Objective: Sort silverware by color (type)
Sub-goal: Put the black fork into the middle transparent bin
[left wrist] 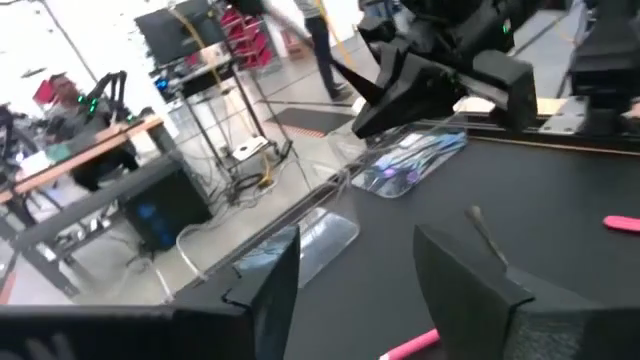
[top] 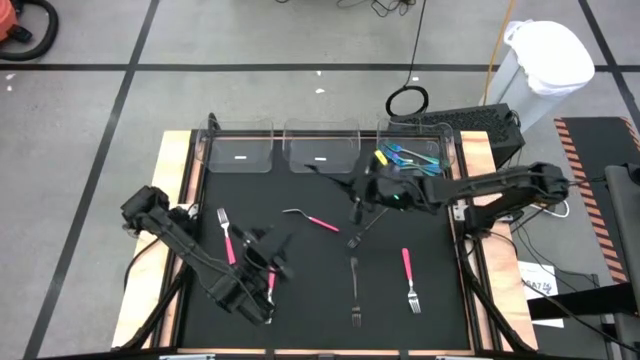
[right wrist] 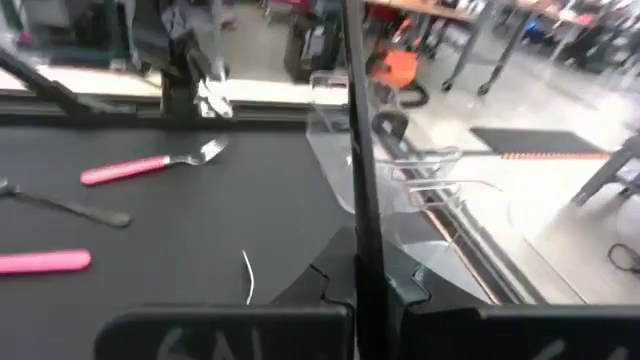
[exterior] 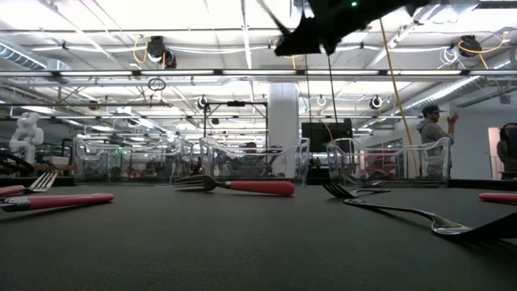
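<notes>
Black mat covers the counter [top: 330,290]; three clear bins stand in a row along its far edge. The left bin [top: 240,150] and middle bin [top: 322,150] show only a white label each; the right bin [top: 420,152] holds teal/blue-handled silverware [top: 405,157]. Loose on the mat: a pink-handled fork [top: 227,238] at left near the left arm, a pink-handled fork [top: 312,219] near centre, a black fork [top: 355,290] lying lengthwise toward the near edge, and another pink-handled fork [top: 409,277] to its right. The right claw [top: 358,200] hovers above the mat just in front of the right bin, closed on a thin black utensil [right wrist: 352,140] that stands up between its fingers in the right wrist view; its other end hangs down toward the mat in the high view. In the low view this claw is raised well clear of the surface. The left claw [left wrist: 360,290] is over the near-left part of the mat, fingers parted and nothing between them; a pink handle [left wrist: 410,345] lies on the mat just beside them.
</notes>
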You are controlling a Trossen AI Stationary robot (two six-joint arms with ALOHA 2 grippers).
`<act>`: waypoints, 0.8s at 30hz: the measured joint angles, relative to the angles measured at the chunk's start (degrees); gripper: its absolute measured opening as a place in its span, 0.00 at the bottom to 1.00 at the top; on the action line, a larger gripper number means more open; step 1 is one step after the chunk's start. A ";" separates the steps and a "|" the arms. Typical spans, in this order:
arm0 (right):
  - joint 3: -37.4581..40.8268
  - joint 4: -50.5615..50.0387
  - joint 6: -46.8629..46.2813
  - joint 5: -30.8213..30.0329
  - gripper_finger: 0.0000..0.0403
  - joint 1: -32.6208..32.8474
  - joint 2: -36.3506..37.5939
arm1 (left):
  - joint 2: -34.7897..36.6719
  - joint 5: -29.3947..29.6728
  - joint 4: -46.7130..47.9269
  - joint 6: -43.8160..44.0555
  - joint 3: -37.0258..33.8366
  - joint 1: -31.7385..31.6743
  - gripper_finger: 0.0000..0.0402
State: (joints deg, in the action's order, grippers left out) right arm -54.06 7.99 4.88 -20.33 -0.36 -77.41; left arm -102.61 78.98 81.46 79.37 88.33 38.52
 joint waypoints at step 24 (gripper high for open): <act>-21.53 -33.31 7.96 23.87 0.00 -19.99 -15.73 | 0.57 -15.61 -13.08 -16.74 -2.84 -1.66 0.36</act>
State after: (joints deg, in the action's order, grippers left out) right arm -75.59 -25.32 12.84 3.55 -20.35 -93.14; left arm -102.04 63.37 68.38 62.63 85.49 36.86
